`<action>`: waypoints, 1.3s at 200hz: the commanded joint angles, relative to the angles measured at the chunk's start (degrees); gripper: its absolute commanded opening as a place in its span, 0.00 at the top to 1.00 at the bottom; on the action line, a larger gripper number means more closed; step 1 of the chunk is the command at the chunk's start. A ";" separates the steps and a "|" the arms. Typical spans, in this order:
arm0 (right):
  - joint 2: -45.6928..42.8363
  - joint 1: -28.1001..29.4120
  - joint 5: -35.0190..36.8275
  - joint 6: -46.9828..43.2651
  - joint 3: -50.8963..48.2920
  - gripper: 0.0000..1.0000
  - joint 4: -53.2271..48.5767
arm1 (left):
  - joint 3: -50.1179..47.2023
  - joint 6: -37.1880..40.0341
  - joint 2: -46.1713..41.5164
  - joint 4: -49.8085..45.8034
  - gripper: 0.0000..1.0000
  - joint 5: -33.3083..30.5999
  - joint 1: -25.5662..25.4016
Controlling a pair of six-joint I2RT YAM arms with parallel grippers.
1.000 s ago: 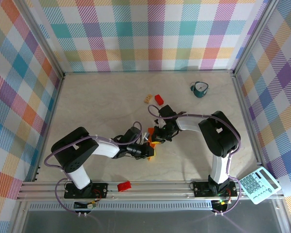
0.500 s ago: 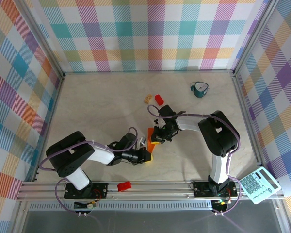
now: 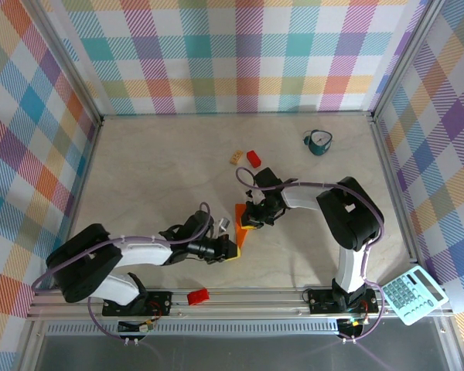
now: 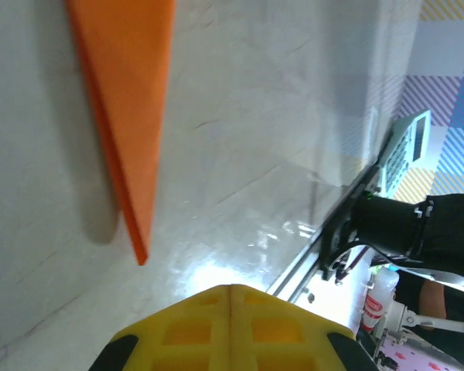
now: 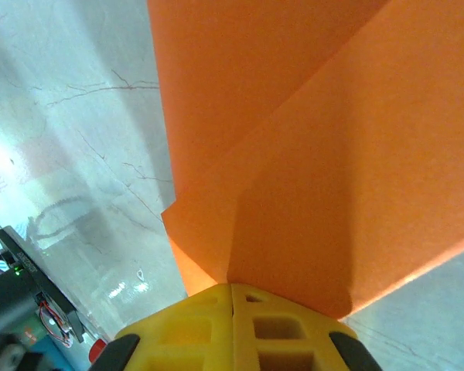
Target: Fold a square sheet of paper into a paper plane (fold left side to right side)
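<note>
Top external view: a pale, marble-patterned table (image 3: 155, 170) inside plaid walls, with my two arms reaching toward its middle. Between them lies the square sheet of paper (image 3: 240, 232), bright orange and lying flat on the table. It is already folded down to a narrow pointed wedge with overlapping flaps. I judge the side-to-side fold to be made or nearly made. It is not a finished paper plane, so more creasing seems to be left.

My right gripper (image 3: 251, 222) sits on the far part of the paper. In the right wrist view its yellow fingers are closed tight together, with the tips on the layered orange sheet as if pressing a crease. Whether they nip an edge I cannot tell.

My left gripper (image 3: 232, 251) is just beside the paper's near point. In the left wrist view it is closed and empty, and the orange tip lies apart from it.

A small red block (image 3: 254, 158) and a tan block (image 3: 236, 158) sit well apart, farther back.
</note>
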 commanded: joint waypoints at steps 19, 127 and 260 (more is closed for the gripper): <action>0.22 0.00 2.73 1.26 -1.62 0.98 1.67 | 6.81 7.86 0.89 -11.72 1.00 0.75 4.35; -1.29 0.61 1.29 2.41 -1.08 0.98 5.24 | 12.04 11.54 15.58 -11.99 1.00 0.16 4.21; -9.58 3.87 1.72 5.12 -8.23 0.97 10.52 | 8.84 12.36 15.93 -13.31 1.00 -1.65 3.85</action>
